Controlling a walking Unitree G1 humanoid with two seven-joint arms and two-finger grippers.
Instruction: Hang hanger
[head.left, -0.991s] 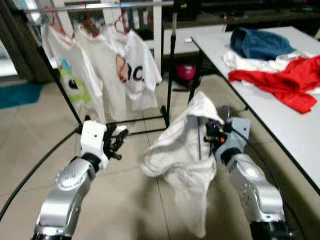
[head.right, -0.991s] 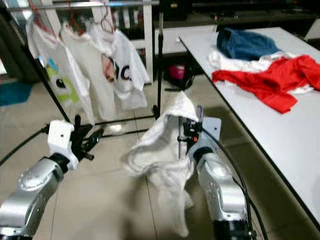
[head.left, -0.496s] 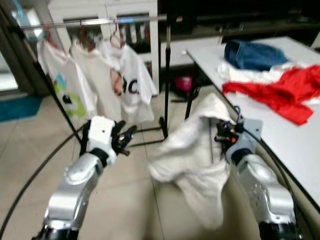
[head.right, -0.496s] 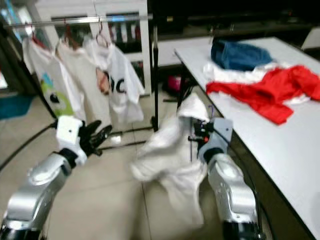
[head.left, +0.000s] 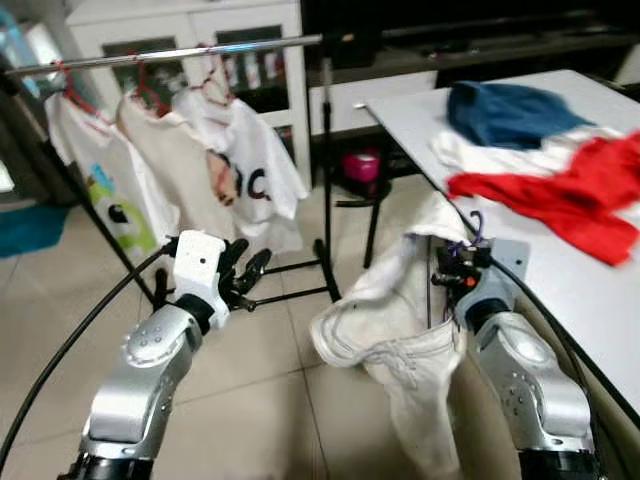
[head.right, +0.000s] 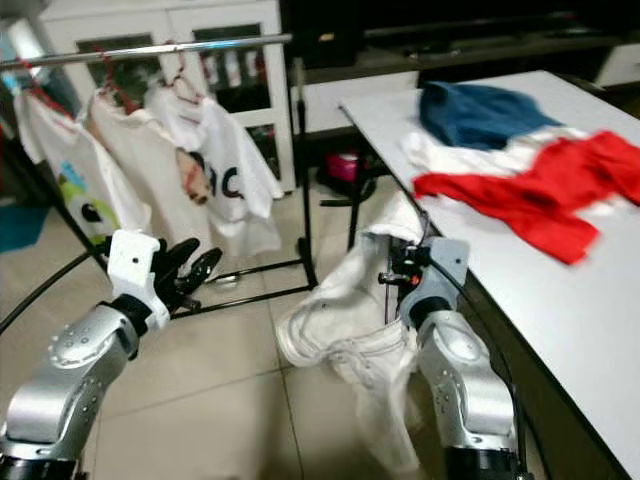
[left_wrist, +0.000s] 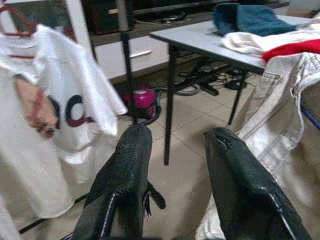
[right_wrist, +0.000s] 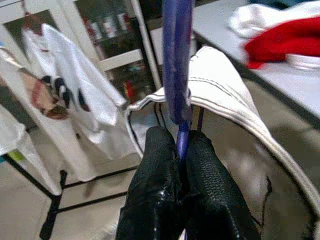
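My right gripper is shut on a purple hanger that carries a white garment, which droops toward the floor beside the table. The hanger's hook pokes up just above the gripper. My left gripper is open and holds nothing, raised at the left, short of the clothes rail. The silver rail runs across the back left and has three white T-shirts on red hangers.
A white table at the right holds a blue garment, a red one and a white one. The rack's black upright stands to the right of the shirts and its floor bars run below them. A pink object sits under the table.
The camera has shifted, so the rack and table sit differently in view. The white garment hangs lower and swings under my right gripper. My left gripper stays open at about the same height.
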